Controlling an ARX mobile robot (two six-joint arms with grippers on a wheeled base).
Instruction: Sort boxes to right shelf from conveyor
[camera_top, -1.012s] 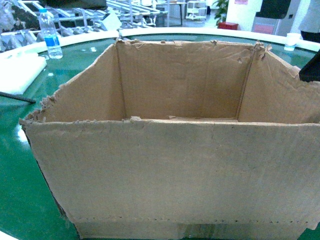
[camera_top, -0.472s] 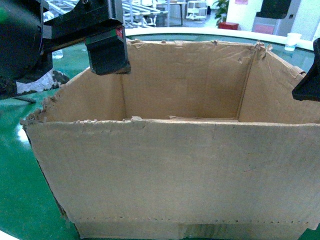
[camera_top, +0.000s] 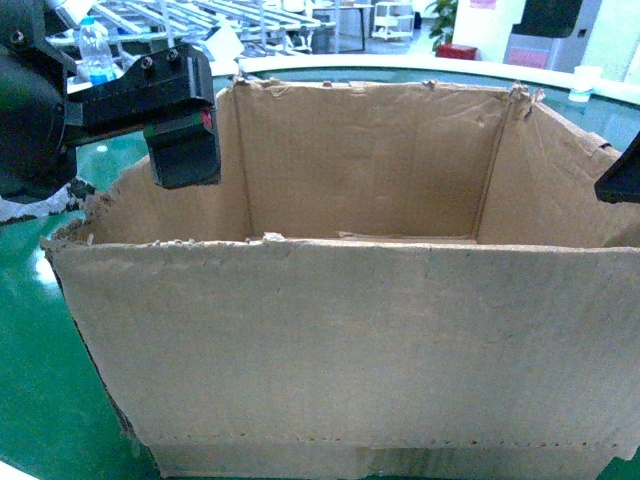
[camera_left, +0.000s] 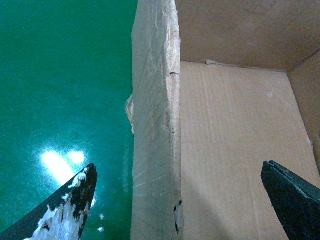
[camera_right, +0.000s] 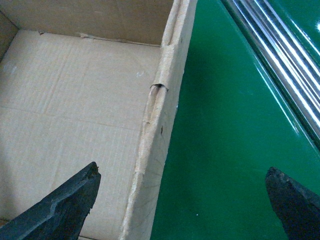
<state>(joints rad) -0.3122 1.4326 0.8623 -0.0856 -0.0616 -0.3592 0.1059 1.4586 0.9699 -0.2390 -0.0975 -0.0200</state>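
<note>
Broad glossy dark-green conveyor (camera_top: 40, 380), smooth enough to throw back white glare, edged at the far side by a curved white rim. Resting on it, filling most of the head view: large brown corrugated cardboard box (camera_top: 340, 340), open-topped, flapless, top edges ragged and torn, faint vertical fluting on the walls, a dotted perforated line near the base, a flat creased floor inside. Beyond the rim at upper left, sloped metal roller racks (camera_top: 260, 18), blurred; too dim to tell whether any is the right shelf. At the right edge of the right wrist view, shiny steel rails (camera_right: 280, 55) running diagonally beside the belt.

Left gripper (camera_left: 182, 207), bulky matte black, poised over the box's left wall: fingers spread wide, one tip outside over the green belt, its black coating chipped and flaked to white, the other inside over the box floor, the torn wall edge between them, neither touching. Right gripper (camera_right: 192, 205) likewise spread wide astride the right wall: one rough-textured black tip inside the box, the other over the belt, wall untouched between them; only a dark corner of it in the head view.

Clear plastic water bottle (camera_top: 95, 52) with blue cap and label, upright at far left behind the left arm. Small white cup (camera_top: 583, 82) on the rim at far right.
</note>
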